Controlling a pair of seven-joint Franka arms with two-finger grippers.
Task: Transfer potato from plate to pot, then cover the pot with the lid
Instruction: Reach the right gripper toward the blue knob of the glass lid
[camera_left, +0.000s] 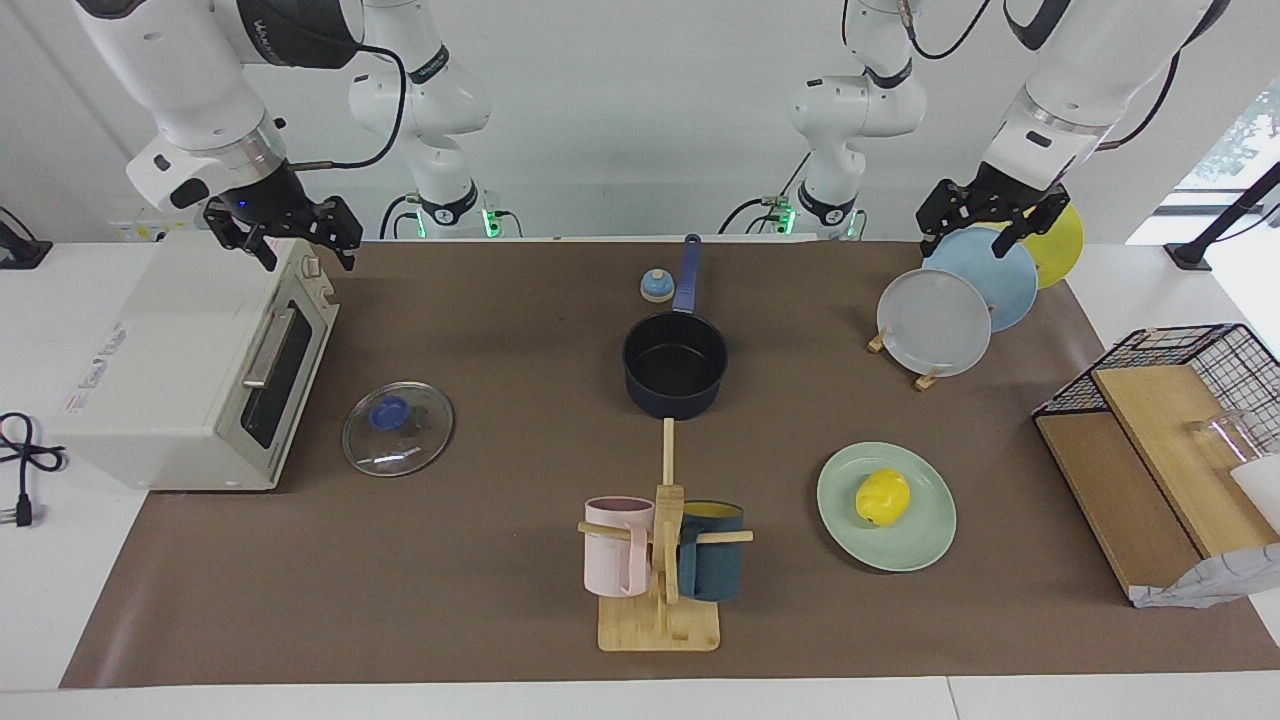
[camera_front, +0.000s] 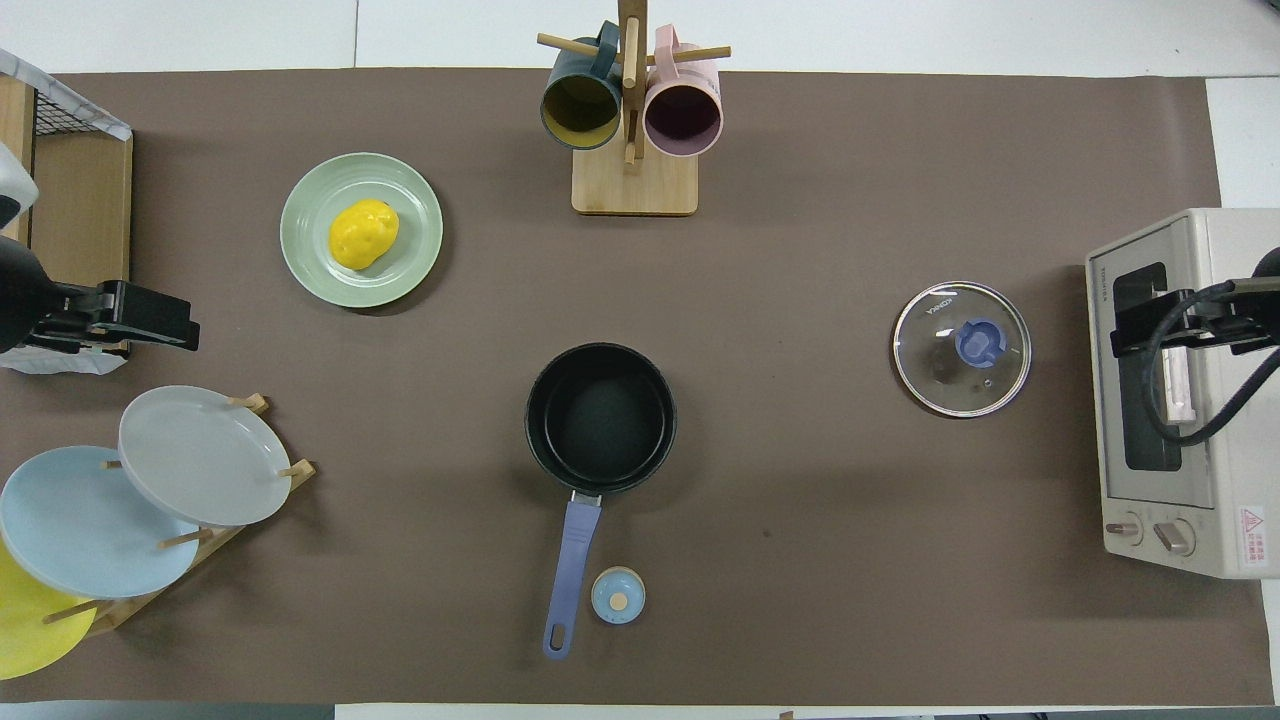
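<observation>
Yellow and glossy, the potato (camera_left: 882, 497) lies on the mint-green plate (camera_left: 925, 545), which sits flat on the brown surface (camera_left: 480, 590) toward the left arm's end, farther from the robots than the pot. The dark navy pot (camera_left: 675, 365) stands mid-surface, uncovered and with nothing inside, its blue handle pointing toward the robots. A small blue bell (camera_left: 656, 286) sits just beside that handle. The glass lid (camera_left: 398, 428) with its blue knob lies flat toward the right arm's end, in front of the white toaster oven (camera_left: 190, 365) and well apart from the pot. A wooden mug stand (camera_left: 660, 600) holding a pink mug (camera_left: 615, 545) and a teal mug (camera_left: 712, 563) stands farther from the robots than the pot.

The left hand (camera_left: 988, 225) hangs in the air over the rack of upright plates (camera_left: 935, 320), fingers spread, holding nothing. The right hand (camera_left: 285, 235) hangs over the toaster oven, fingers likewise spread and holding nothing.
</observation>
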